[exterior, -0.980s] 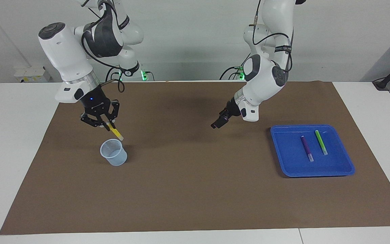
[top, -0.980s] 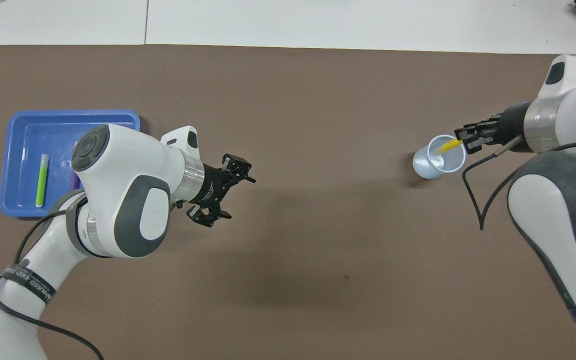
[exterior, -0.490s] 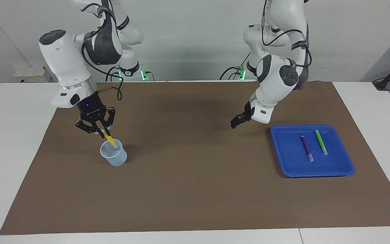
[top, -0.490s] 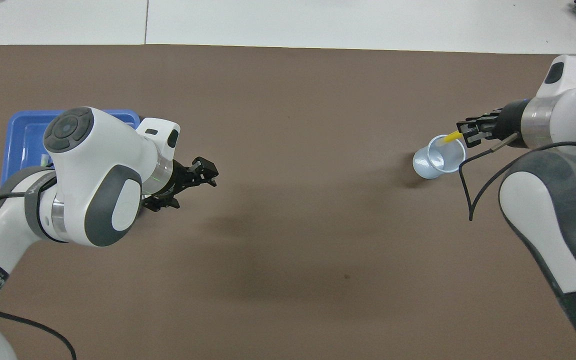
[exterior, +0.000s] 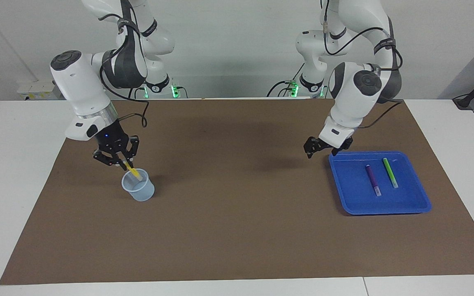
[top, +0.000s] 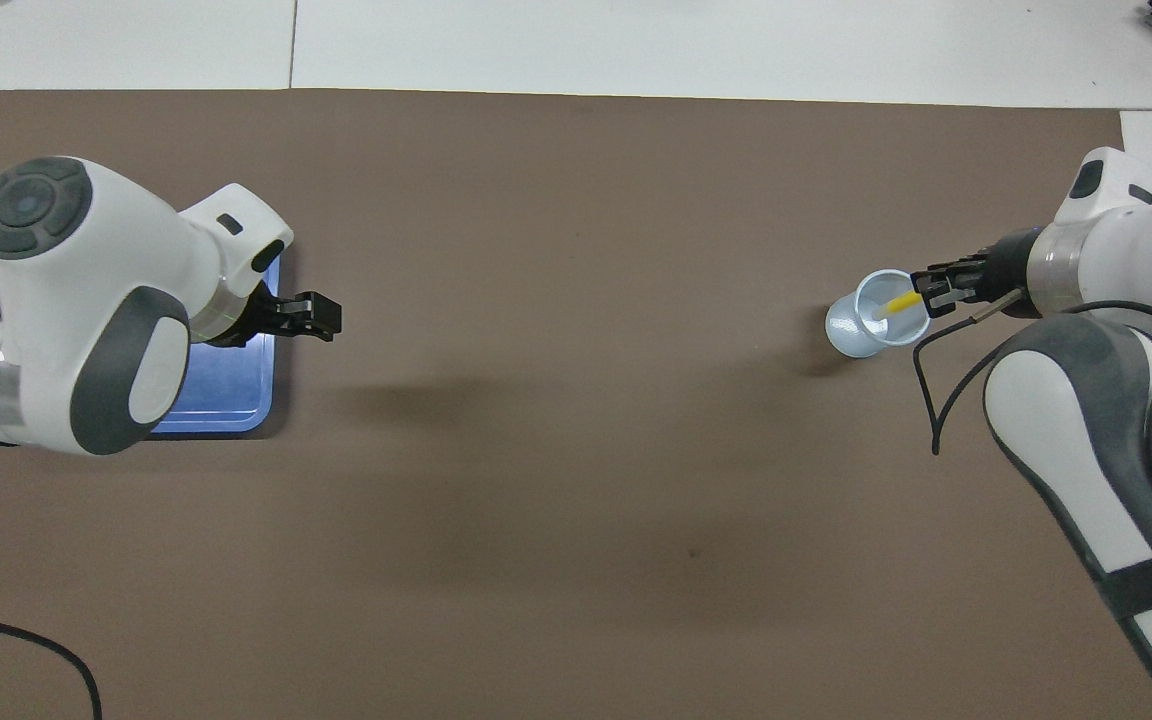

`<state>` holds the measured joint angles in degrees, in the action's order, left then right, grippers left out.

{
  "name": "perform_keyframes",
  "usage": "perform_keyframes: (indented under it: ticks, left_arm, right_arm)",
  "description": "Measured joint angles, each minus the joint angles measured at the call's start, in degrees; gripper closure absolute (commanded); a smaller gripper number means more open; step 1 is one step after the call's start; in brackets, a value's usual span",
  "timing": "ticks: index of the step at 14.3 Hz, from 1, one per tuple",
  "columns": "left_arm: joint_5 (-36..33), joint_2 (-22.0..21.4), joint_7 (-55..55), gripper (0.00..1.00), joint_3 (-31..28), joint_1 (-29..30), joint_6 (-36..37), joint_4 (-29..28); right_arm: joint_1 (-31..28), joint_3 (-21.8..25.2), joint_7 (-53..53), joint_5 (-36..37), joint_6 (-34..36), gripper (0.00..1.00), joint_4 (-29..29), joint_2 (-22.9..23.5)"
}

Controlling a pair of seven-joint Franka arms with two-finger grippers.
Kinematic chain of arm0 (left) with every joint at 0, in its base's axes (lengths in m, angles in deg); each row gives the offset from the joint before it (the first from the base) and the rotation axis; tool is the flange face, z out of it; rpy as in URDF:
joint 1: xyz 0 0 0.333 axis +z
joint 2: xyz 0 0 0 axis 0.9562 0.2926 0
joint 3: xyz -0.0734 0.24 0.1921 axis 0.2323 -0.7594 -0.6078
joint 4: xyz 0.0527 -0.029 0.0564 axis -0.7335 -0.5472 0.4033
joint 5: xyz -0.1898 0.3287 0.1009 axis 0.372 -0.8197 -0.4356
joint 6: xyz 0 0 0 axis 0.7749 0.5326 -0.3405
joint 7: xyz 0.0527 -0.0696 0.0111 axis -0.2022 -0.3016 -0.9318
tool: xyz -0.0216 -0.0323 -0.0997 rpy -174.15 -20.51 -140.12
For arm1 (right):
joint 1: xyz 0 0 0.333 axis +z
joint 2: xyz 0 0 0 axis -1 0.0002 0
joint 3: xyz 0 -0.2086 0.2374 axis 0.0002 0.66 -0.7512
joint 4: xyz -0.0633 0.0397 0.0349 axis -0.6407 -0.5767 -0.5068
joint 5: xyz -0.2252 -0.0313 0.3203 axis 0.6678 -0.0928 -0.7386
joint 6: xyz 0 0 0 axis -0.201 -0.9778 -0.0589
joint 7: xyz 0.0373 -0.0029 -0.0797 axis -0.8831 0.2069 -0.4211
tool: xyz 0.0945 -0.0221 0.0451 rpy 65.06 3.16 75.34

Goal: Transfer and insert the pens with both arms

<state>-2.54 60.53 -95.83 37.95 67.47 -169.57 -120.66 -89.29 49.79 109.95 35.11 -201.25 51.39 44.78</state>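
Moved: left arm swung over toward the tray's end of the table; right arm lower, yellow pen tip now down inside the cup, earlier above the rim.
Mat [exterior: 237, 230]: brown, covering most of the table.
Left arm [exterior: 354, 92]: reaching down beside the blue tray.
Right arm [exterior: 82, 92]: angled down at the cup.
Blue tray [exterior: 385, 203]: flat on the mat, toward the left arm's end.
Cup [exterior: 139, 191]: pale blue, upright, toward the right arm's end.
Left gripper [exterior: 322, 149]: over the mat just beside the tray's edge, fingers spread apart, nothing between them.
Right gripper [exterior: 118, 161]: just above the cup's rim, clamped on the yellow pen's upper end.
Yellow pen [exterior: 132, 171]: tilted, slanting from the fingertips down into the cup.
Purple pen [exterior: 372, 179]: lying in the tray, well apart from both grippers.
Green pen [exterior: 390, 172]: lying in the tray, beside the purple one.
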Motion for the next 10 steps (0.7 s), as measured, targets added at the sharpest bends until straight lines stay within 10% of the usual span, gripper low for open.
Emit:
perform_keyframes:
  ticks: [4,6,8,10]
  left_arm:
    - [-1.1,0.8,7.2,0.05,-0.1,4.2,-0.2,0.9]
    - [-2.7,1.7,9.6,0.05,-0.1,6.4,-0.5,1.4]
    - [-3.2,4.3,13.1,0.05,-0.1,9.6,-0.8,2.8]
    - [-3.7,7.7,15.5,0.05,-0.1,12.6,-1.2,4.6]
  right_arm:
    - [-0.7,0.0,2.0,0.0,0.0,0.95,1.1,-0.4]
    - [-0.7,0.0,2.6,0.0,0.0,0.32,1.2,-0.6]
    - [-0.7,0.0,2.7,0.0,0.0,0.03,1.3,-0.6]
    - [-1.0,0.0,2.7,0.0,0.0,0.0,1.4,-0.7]
